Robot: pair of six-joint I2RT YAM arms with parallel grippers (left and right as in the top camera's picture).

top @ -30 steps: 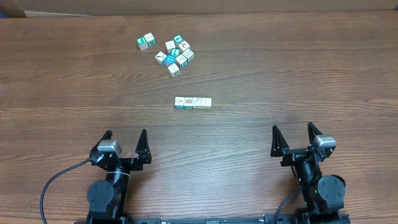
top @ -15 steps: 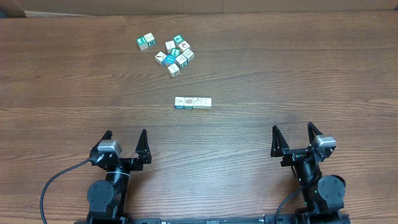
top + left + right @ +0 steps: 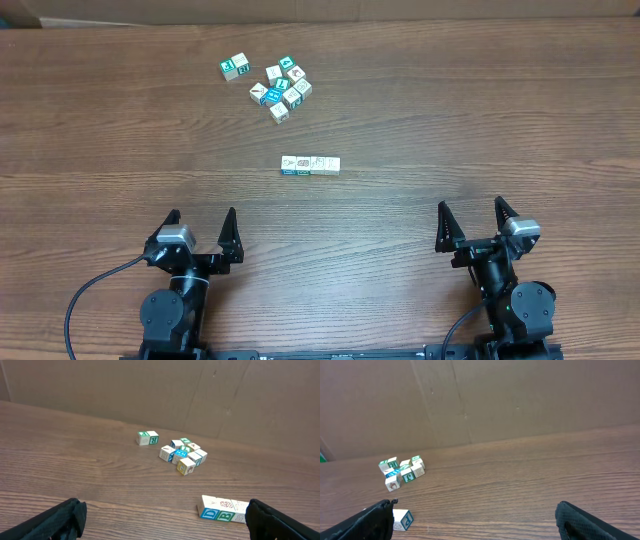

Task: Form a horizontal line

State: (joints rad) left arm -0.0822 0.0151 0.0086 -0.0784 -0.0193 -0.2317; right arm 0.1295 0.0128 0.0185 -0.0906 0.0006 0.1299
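Note:
The horizontal line (image 3: 310, 165) is a short straight row of small cream-and-teal picture cubes near the table's middle. In the left wrist view it (image 3: 222, 509) lies at lower right, partly behind the right finger. In the right wrist view only its end cube (image 3: 402, 519) shows beside the left finger. My left gripper (image 3: 202, 227) is open and empty at the near left. My right gripper (image 3: 474, 219) is open and empty at the near right. Both are well short of the row.
An irregular bunch of similar cubes (image 3: 282, 88) lies at the far middle-left, with two cubes apart (image 3: 235, 67) to its left. The bunch also shows in the left wrist view (image 3: 183, 454) and the right wrist view (image 3: 402, 470). A brown wall (image 3: 165, 390) backs the table.

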